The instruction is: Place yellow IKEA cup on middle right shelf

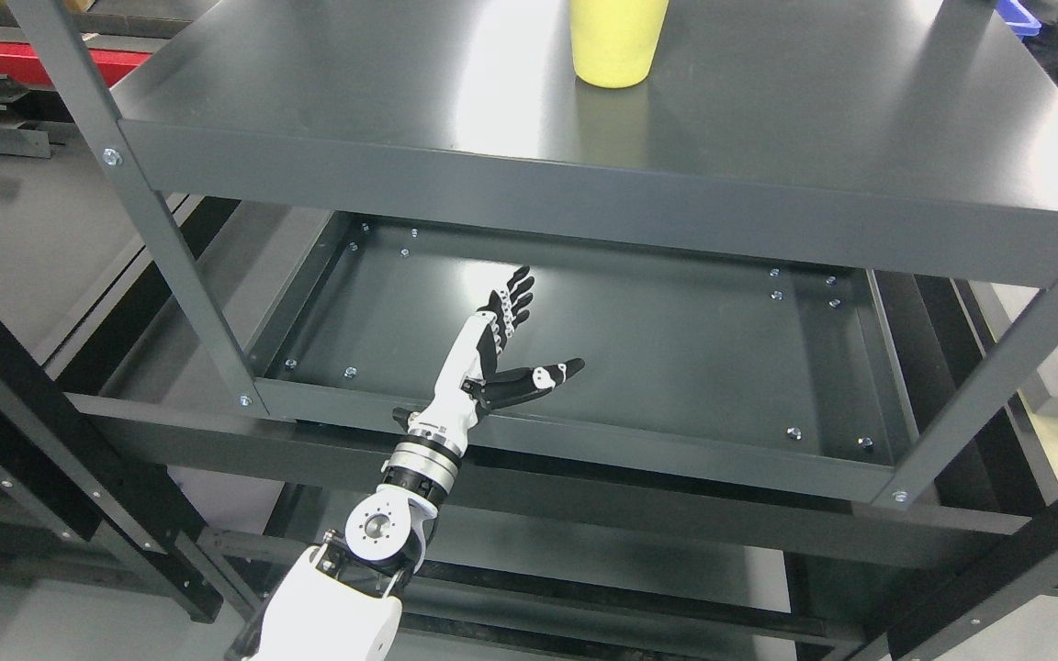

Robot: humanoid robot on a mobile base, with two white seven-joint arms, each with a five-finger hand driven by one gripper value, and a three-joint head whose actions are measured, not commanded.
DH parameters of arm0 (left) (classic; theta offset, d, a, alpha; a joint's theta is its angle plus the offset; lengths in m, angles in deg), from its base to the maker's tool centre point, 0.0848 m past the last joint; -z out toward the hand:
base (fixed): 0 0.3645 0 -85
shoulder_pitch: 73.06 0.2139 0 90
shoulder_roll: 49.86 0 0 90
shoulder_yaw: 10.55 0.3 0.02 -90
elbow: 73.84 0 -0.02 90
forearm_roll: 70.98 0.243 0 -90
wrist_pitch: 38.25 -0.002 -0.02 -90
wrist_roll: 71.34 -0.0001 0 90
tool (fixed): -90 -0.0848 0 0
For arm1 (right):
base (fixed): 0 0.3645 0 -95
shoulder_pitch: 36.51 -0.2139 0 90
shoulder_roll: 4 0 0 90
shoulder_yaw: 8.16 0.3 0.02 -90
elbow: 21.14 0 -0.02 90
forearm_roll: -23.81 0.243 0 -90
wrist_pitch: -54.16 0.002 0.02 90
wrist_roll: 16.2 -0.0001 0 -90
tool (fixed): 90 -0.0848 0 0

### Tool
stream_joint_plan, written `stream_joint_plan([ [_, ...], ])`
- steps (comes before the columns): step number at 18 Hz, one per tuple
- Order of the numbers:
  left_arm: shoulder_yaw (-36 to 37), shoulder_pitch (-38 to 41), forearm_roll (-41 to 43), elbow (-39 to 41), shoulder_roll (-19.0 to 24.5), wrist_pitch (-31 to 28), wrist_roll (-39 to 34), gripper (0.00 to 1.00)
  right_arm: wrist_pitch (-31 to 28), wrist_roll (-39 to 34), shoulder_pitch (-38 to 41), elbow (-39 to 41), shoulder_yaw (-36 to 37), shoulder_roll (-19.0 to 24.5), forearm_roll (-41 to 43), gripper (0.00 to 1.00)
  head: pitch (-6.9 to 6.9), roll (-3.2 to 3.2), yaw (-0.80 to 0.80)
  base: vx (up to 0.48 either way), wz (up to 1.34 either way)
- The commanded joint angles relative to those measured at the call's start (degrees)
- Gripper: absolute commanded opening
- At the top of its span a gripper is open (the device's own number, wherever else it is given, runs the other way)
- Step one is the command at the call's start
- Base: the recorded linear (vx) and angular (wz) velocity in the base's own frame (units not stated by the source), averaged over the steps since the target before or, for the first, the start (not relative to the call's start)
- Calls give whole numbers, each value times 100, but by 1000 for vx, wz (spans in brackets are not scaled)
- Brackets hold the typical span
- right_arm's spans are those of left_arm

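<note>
Yellow cup (618,41) is seen standing upright on the upper shelf (768,119), at twelve o'clock. The left robot hand (515,344) is held spread and empty over the lower shelf (676,358), well apart from it.

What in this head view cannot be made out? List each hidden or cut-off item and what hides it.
- yellow cup: its upper part and rim are cut off by the top edge.
- blue object at the upper right: mostly cut off by the top edge; what it is cannot be told.
- Right hand: outside the picture.
- Back of the lower shelf: hidden under the upper shelf.
- Left hand: open, holding nothing.
</note>
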Motion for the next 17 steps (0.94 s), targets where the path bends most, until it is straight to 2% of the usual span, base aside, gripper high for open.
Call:
stream_joint_plan([
  [1, -254, 180, 19, 1044, 79, -408, 15, 99, -5, 5, 79, 0, -97, -100, 141, 99, 0, 0, 0, 0, 0],
  [6, -219, 593, 19, 1615, 79, -408, 15, 99, -5, 5, 79, 0, -97, -100, 141, 99, 0, 0, 0, 0, 0],
  [17, -236, 708, 19, 1950, 79, -224, 15, 99, -5, 5, 79, 0, -97, -100, 141, 99, 0, 0, 0, -2, -1],
])
